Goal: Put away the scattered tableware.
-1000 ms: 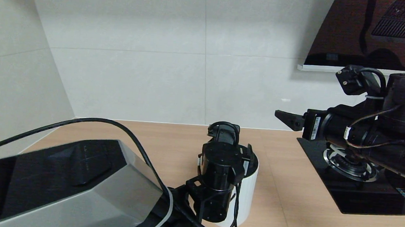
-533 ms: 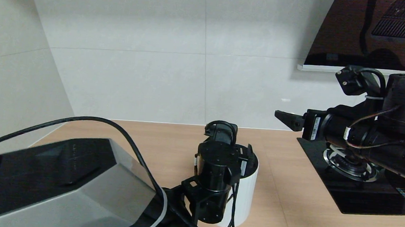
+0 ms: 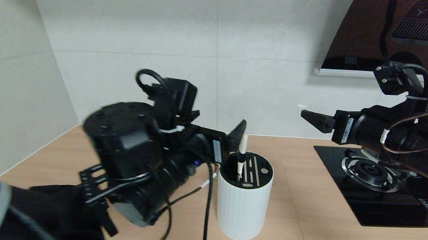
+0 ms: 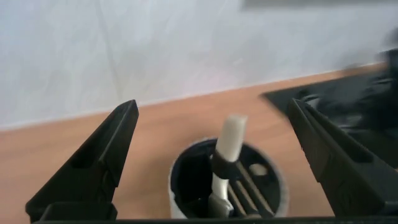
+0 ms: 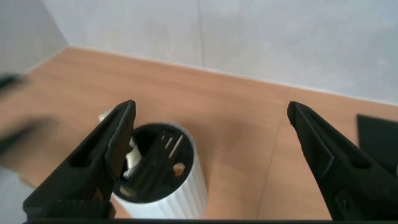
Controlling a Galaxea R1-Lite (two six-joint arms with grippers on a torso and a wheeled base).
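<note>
1. A white ribbed tableware holder stands upright on the wooden surface, near its front edge. Its black top has a round well and several narrow slots.
2. One utensil stands in the holder. It has a white handle end with a black band below it, and it leans slightly. It seems to sit in the round well beside the slots, but the left wrist view is too blurred to be sure. Its lower end is hidden inside, so I cannot tell what kind of utensil it is.
3. The left hand is level with the top of the holder, on the holder's left. Its fingers are spread wide and grip nothing. In the left wrist view the white handle rises between the two fingers, apart from both.
4. In the head view one dark finger of that hand is just beside the tip of the handle.
5. The right hand is in the air to the right of the holder, above the strip of surface between the holder and the black hob. Its fingers are also spread wide, and it is empty.
6. In the right wrist view the holder lies below, near one finger.
7. A round burner sits on the hob, with a dark range hood above it. A pale tiled wall backs the surface.
</note>
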